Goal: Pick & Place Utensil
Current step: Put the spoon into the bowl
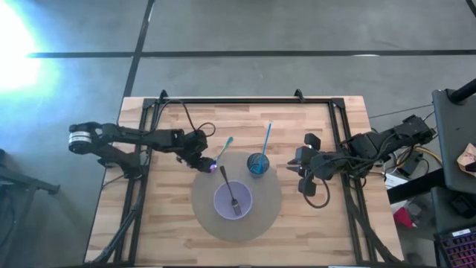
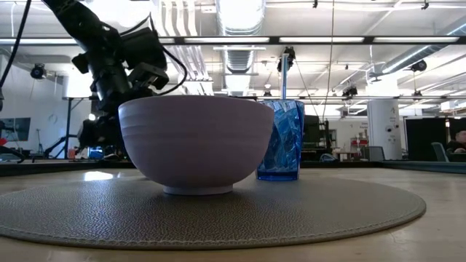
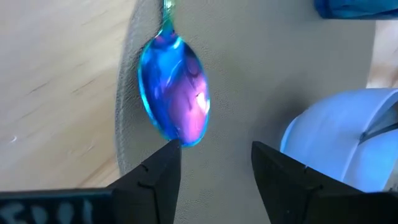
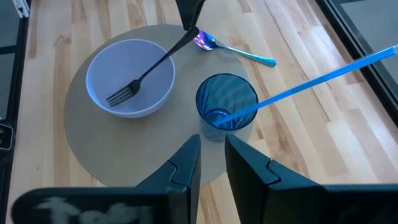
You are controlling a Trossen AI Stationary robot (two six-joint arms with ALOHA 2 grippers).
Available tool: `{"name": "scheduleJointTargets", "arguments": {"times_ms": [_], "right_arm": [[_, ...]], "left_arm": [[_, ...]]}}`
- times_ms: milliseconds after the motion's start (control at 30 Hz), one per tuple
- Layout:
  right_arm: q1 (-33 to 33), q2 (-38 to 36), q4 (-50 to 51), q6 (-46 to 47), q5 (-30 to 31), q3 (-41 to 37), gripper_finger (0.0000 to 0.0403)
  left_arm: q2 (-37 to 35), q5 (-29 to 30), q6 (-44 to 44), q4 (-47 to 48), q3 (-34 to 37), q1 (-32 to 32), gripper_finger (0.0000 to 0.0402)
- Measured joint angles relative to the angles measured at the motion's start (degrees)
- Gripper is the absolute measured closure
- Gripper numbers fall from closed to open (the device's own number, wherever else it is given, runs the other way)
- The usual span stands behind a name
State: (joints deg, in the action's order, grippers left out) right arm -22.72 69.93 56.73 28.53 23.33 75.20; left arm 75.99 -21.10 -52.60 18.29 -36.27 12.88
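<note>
Spoon [image 3: 174, 93], iridescent blue and purple, lies flat with its bowl on the rim of the round grey placemat [image 1: 268, 216] and its teal handle running out over the wooden surface [image 1: 327, 231]. The left pincer [image 3: 216, 163] hangs just over the tip of that bowl with its fingers spread and empty, one finger at the spoon's tip and the other over bare mat; that placing reads as the approach to a pick, not yet a grip.

Close beside it on the mat stands the pale lavender bowl [image 1: 233, 199] with a dark fork [image 1: 232, 195] leaning inside, handle over the rim, probably already put away. Past the bowl, near the mat's far edge, stands the blue ribbed tumbler [image 1: 258, 164] with a blue straw [image 1: 266, 140] slanting out of it.

The right pincer [image 4: 212, 157] waits off the mat's right side, fingers nearly together and pinching nothing.

No brand, label or writing can be read on anything.
</note>
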Motion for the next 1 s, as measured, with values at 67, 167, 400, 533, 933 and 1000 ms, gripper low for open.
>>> {"name": "scheduleJointTargets", "arguments": {"times_ms": [67, 167, 400, 533, 933, 1000], "right_arm": [[-0.02, 0.01, 0.0, 0.0, 0.0, 0.0, 0.0335], [-0.01, 0.0, 0.0, 0.0, -0.02, 0.0, 0.0335], [-0.01, 0.01, -0.02, -0.02, -0.02, 0.0, 0.0335], [0.0, 0.01, -0.03, 0.07, -0.06, 0.0, 0.0335], [0.0, 0.0, -0.08, 0.22, -0.98, -0.07, 0.0335], [-0.02, 0.01, -0.05, 0.22, -1.04, -0.23, 0.0335]], "left_arm": [[0.0, 0.02, -0.01, 1.14, 0.0, 0.0, 0.0216], [0.12, 0.11, -0.04, 2.58, 0.0, 0.0, 0.0216], [1.87, 1.38, -0.49, 0.59, 0.0, 0.0, 0.0216], [3.66, 1.48, -0.45, -0.24, 0.0, 0.0, 0.0216], [6.82, 1.53, -0.31, -4.26, -0.02, -0.01, 0.0226], [7.04, 1.58, -0.08, -4.32, -0.02, 0.0, 0.0233]]}}
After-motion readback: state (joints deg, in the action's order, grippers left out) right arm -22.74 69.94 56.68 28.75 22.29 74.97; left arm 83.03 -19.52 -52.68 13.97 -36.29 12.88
